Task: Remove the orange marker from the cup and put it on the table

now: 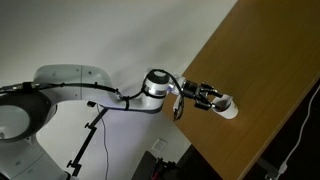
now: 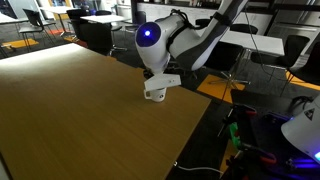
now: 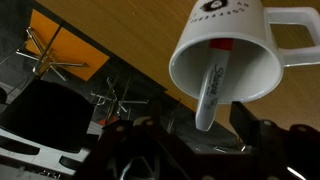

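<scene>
The white cup [image 3: 225,55] fills the top of the wrist view, mouth toward the camera, handle to the right. The marker [image 3: 210,95] leans out of it: pale barrel with dark lettering, orange-red end deep inside. My gripper [image 3: 203,132] is open, a dark finger on each side of the marker's free end, not closed on it. In both exterior views the cup [image 1: 226,105] [image 2: 154,93] stands near the edge of the brown wooden table [image 1: 262,60] [image 2: 80,115], with my gripper [image 1: 207,97] right at it. The marker is too small to see there.
The table edge [image 3: 110,62] runs close by the cup, with floor and office chair bases [image 3: 45,50] below it. Desks and chairs [image 2: 100,25] stand behind the table. A white device with a blue glow [image 2: 300,135] sits off the table's side.
</scene>
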`<act>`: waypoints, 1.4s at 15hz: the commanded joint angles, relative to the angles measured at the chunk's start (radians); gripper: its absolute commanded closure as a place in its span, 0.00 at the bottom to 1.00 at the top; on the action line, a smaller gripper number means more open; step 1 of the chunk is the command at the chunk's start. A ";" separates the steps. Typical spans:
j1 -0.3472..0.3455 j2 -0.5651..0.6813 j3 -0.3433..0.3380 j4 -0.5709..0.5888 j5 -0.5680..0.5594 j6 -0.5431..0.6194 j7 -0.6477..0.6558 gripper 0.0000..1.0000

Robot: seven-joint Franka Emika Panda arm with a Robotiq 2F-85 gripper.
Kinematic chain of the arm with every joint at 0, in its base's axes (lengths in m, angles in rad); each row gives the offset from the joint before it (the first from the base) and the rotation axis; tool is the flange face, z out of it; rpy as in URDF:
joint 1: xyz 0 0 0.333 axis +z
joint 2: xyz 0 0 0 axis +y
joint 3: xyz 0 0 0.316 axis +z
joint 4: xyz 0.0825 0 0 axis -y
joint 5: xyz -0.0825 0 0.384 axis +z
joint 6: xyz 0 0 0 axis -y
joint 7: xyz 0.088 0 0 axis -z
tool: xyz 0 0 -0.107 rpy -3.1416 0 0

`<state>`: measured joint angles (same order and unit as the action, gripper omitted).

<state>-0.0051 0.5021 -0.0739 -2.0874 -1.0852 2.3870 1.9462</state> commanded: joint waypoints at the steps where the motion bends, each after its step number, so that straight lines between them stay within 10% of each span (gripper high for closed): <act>1: 0.023 0.024 -0.012 0.021 -0.024 0.009 0.008 0.28; 21: 0.028 0.037 -0.039 0.027 -0.124 -0.014 0.301 0.38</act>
<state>0.0194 0.5485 -0.1039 -2.0601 -1.1858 2.3854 2.1887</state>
